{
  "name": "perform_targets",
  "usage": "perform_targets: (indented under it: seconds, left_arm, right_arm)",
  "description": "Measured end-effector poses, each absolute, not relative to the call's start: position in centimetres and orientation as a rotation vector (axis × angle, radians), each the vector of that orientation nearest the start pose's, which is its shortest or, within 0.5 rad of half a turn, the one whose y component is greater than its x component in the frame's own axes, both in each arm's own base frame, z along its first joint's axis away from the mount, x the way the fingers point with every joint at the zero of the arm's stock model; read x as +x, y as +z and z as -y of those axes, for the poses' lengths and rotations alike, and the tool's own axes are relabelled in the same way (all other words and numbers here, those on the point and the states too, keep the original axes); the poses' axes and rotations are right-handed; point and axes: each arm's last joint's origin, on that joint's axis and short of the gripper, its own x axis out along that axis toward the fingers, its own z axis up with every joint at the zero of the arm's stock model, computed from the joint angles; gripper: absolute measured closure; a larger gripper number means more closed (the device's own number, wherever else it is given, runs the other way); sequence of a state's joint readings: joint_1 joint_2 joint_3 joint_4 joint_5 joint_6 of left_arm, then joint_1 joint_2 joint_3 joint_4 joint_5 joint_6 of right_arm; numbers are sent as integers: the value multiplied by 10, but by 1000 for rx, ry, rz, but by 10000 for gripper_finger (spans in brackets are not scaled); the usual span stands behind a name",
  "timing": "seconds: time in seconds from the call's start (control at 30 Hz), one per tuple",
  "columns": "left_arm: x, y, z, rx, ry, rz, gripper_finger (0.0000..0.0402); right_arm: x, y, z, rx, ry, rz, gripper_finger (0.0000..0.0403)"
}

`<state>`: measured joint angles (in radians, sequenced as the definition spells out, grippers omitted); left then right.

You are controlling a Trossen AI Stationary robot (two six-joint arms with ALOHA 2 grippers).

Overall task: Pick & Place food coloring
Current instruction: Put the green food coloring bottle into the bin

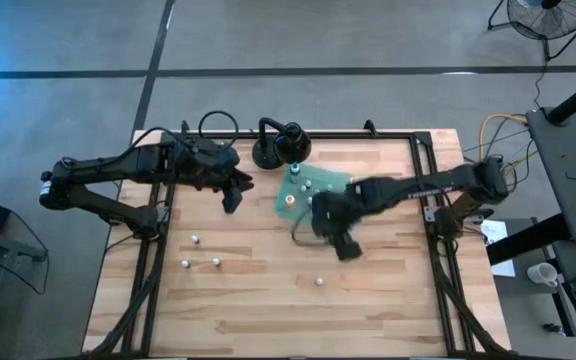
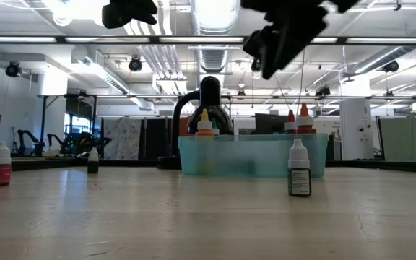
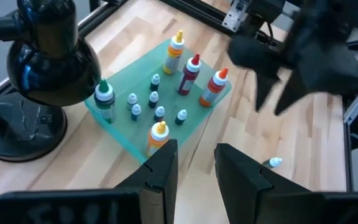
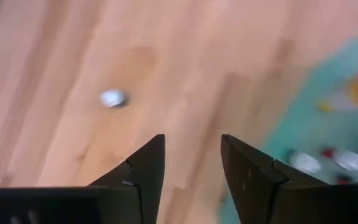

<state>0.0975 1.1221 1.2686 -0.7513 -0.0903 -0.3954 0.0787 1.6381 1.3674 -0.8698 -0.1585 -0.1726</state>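
A tray (image 1: 290, 203) sits near the worktop's (image 1: 388, 300) back edge, bottles (image 3: 189, 73) standing in it, a stand (image 1: 276, 146) just behind. Four loose bottles (image 1: 216, 262) lie scattered toward the front.

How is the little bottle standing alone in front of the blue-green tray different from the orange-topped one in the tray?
The lone bottle has a white cap; the tray bottle has an orange top with a yellow tip. The lone bottle stands on the bare table, nearer the low camera; the other stands inside the tray. Both are upright.
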Motion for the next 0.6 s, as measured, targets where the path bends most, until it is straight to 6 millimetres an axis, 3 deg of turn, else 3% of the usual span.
perform_targets:
  seconds: [0.33, 0.6]
  left_arm:
    - [219, 373, -19, -382, 272, -591, 321]
    - [219, 370, -16, -391, 236, -610, 321]
  right_arm:
    - [311, 241, -89, -331, 555, -1127, 233]
    - [305, 211, -110, -380, 615, -1032, 216]
